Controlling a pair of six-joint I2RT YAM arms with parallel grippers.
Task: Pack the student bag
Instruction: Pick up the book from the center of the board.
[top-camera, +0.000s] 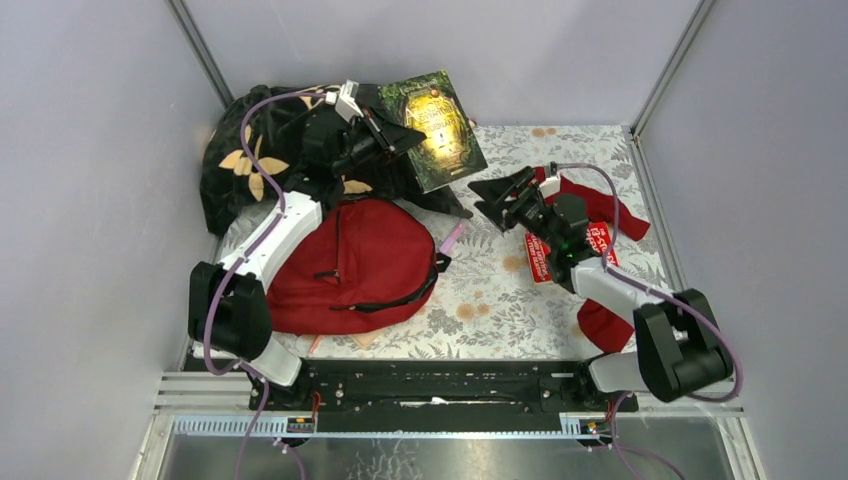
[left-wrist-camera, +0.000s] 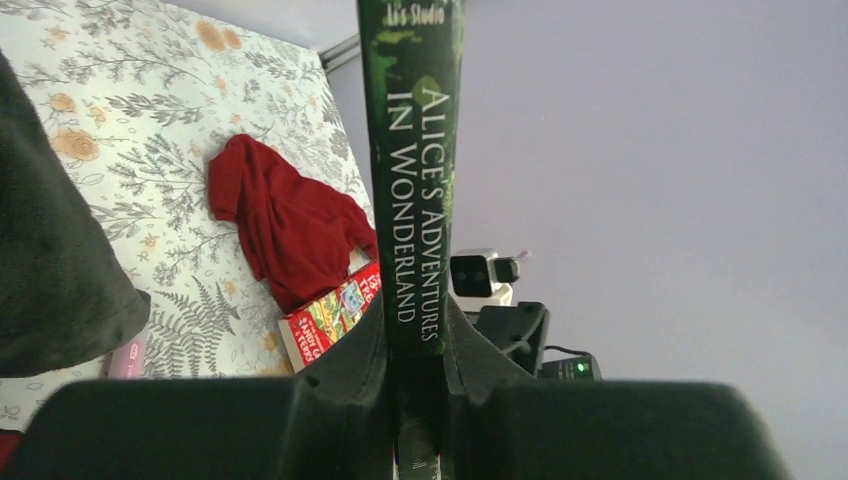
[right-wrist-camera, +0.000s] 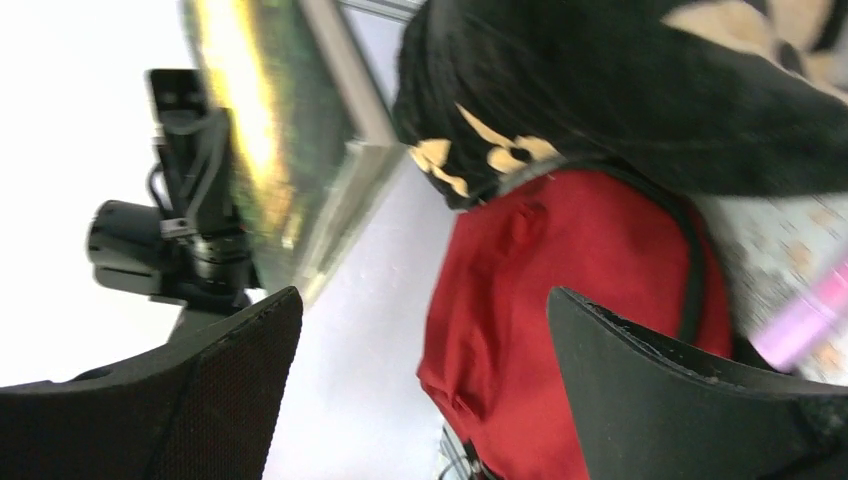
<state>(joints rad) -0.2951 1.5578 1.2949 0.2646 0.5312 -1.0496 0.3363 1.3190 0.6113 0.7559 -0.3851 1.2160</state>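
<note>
Backpack (top-camera: 350, 265) laid flat on table (top-camera: 480, 290) beside left arm; nothing seen packed yet. Green book (top-camera: 440, 130) pinched by left gripper (top-camera: 385, 135), held in air beyond backpack. Right gripper (top-camera: 505, 195) spread, empty. Red book (top-camera: 540, 258) yet to be packed.

The backpack (top-camera: 350, 265) was seen lying flat on the patterned worktop (top-camera: 500, 300), left of centre and towards the near edge. It was made of dark-red fabric, with black zipper lines curved across its upper face and a black strap run along its right side. Its rounded shape was spread wide, the fabric slack and lightly creased. Whether the zippers were open or closed could not be told. From the right wrist, bulging red cloth edged in black was shown.
</note>
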